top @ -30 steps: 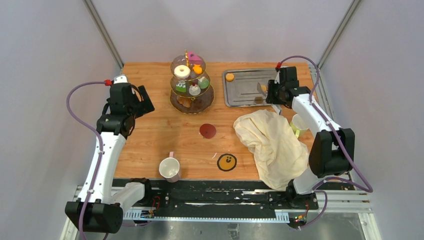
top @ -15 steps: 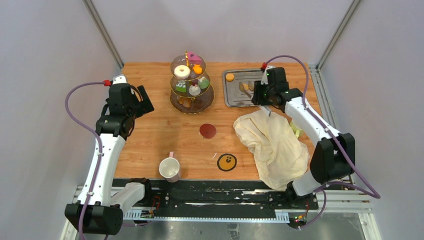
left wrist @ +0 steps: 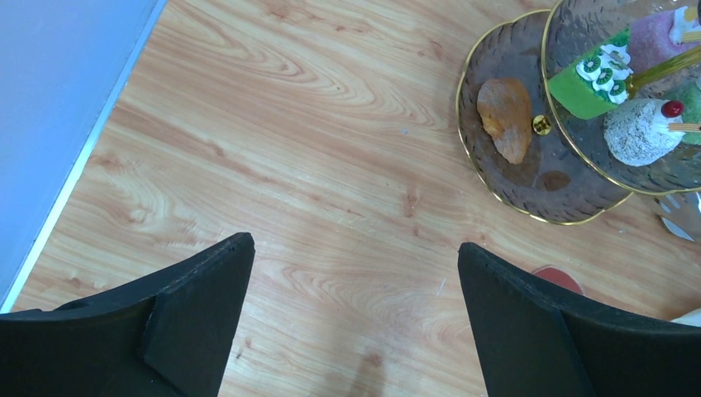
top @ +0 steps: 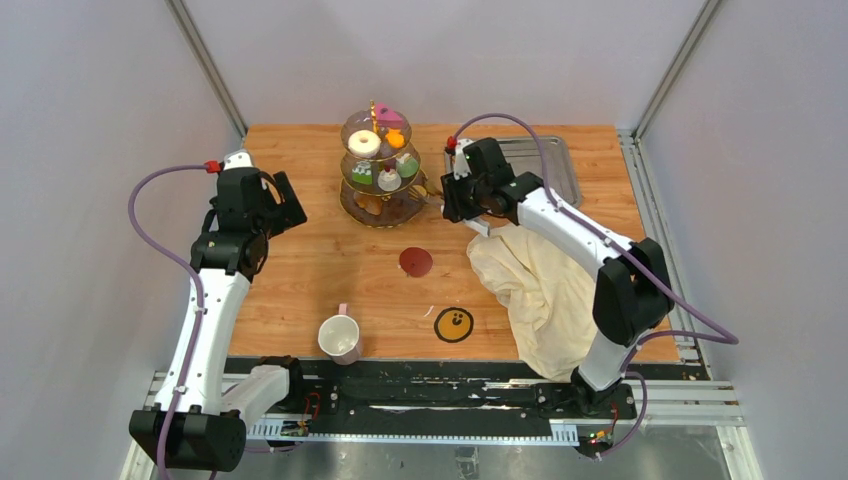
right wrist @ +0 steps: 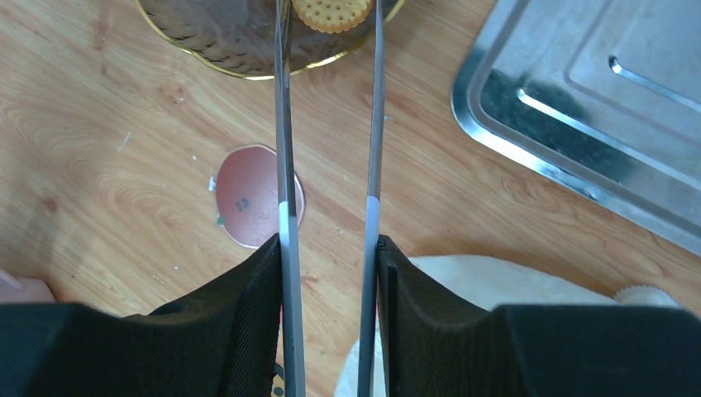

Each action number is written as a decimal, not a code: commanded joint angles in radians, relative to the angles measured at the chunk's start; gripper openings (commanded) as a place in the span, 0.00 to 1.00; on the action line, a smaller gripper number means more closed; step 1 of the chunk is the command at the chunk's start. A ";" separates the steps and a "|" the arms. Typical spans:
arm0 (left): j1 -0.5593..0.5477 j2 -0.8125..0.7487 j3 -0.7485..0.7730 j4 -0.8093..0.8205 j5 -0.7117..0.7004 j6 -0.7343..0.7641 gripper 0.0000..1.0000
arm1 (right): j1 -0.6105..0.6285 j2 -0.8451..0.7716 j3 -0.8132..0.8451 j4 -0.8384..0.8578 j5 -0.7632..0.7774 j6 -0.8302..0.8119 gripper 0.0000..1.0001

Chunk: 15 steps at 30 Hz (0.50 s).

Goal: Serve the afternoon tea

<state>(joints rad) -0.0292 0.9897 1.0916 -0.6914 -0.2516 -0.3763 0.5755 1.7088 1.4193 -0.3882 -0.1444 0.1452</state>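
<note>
The three-tier glass stand (top: 383, 165) with small cakes, a white donut and an orange macaron stands at the back centre of the table. My right gripper (top: 450, 198) is just right of its bottom tier, shut on a pair of metal tongs (right wrist: 285, 124). The tong tips pinch a round biscuit (right wrist: 333, 12) over the bottom tier's rim (right wrist: 223, 33). My left gripper (left wrist: 355, 248) hangs wide open over bare wood left of the stand, with nothing in it. The bottom tier (left wrist: 570, 198) holds a brown pastry (left wrist: 506, 116). A pale mug (top: 338, 338) stands near the front edge.
A steel tray (top: 545, 160) lies at the back right. A cream cloth (top: 540, 280) is heaped under the right arm. A red coaster (top: 415, 262) and a yellow face coaster (top: 453, 325) lie in the middle of the table.
The right arm has swung left from over the steel tray to the stand, carrying the tongs and biscuit. The left arm has not moved.
</note>
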 commanded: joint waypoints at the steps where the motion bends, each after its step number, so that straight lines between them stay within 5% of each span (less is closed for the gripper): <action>1: 0.005 -0.016 0.003 -0.002 -0.013 0.005 0.98 | 0.041 0.041 0.075 0.013 -0.024 -0.025 0.15; 15: 0.005 -0.026 0.003 -0.013 -0.017 0.002 0.98 | 0.098 0.183 0.157 -0.006 -0.067 -0.042 0.30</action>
<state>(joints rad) -0.0292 0.9863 1.0916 -0.6960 -0.2523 -0.3767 0.6521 1.8828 1.5288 -0.3916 -0.1894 0.1211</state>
